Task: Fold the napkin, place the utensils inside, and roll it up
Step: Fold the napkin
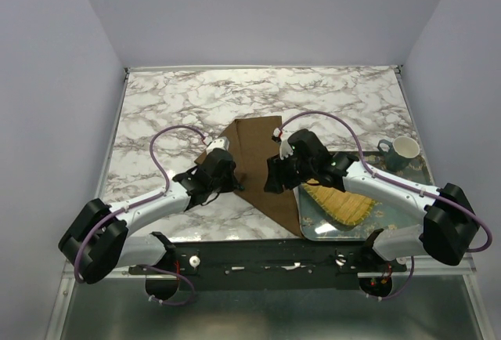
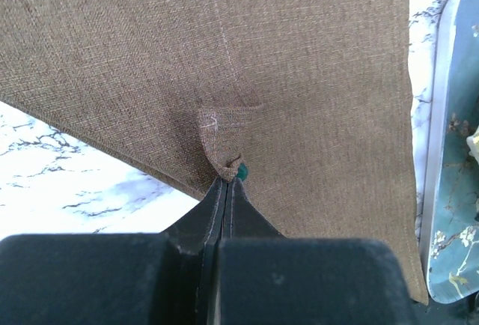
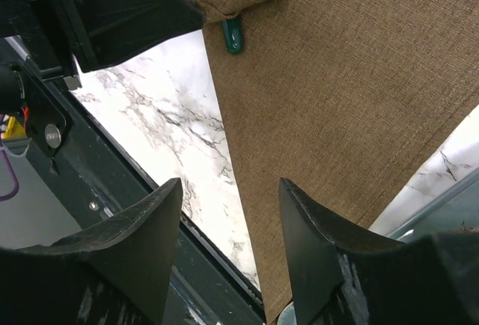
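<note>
i count one napkin (image 1: 254, 160), a single brown cloth, and one fork (image 3: 233, 37), with only its teal handle end showing. there is one mug (image 1: 401, 152), one tray (image 2: 449, 220), one yellow mat (image 1: 343, 204) and one marble table (image 1: 172, 105). of my own i count two: my left gripper (image 2: 227, 180) and my right gripper (image 3: 230, 188), with two fingers on each, four in all.
</note>
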`<action>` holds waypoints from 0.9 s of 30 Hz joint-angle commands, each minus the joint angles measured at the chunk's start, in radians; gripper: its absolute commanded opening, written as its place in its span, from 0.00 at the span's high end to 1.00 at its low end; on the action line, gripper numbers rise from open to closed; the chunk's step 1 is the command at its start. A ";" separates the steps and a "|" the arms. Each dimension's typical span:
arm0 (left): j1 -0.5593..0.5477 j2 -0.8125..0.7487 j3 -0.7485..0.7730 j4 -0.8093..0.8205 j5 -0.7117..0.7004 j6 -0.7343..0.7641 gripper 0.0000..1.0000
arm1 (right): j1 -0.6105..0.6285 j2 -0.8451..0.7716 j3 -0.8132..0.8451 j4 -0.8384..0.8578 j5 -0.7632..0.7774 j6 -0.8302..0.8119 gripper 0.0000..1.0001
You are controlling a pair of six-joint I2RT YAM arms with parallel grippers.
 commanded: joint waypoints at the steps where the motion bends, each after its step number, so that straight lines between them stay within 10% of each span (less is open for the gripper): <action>1: -0.007 0.015 -0.022 0.014 -0.024 -0.017 0.98 | -0.004 0.006 -0.009 0.028 -0.025 0.015 0.37; 10: -0.007 0.029 -0.044 0.047 -0.004 -0.021 0.89 | -0.004 0.020 -0.012 0.035 -0.035 0.015 0.37; 20: -0.007 -0.110 -0.021 0.054 0.099 0.029 0.29 | -0.004 0.014 -0.046 0.049 -0.044 0.038 0.37; 27: 0.000 -0.186 -0.024 -0.043 0.071 -0.017 0.42 | -0.006 -0.031 -0.075 0.052 -0.038 0.082 0.37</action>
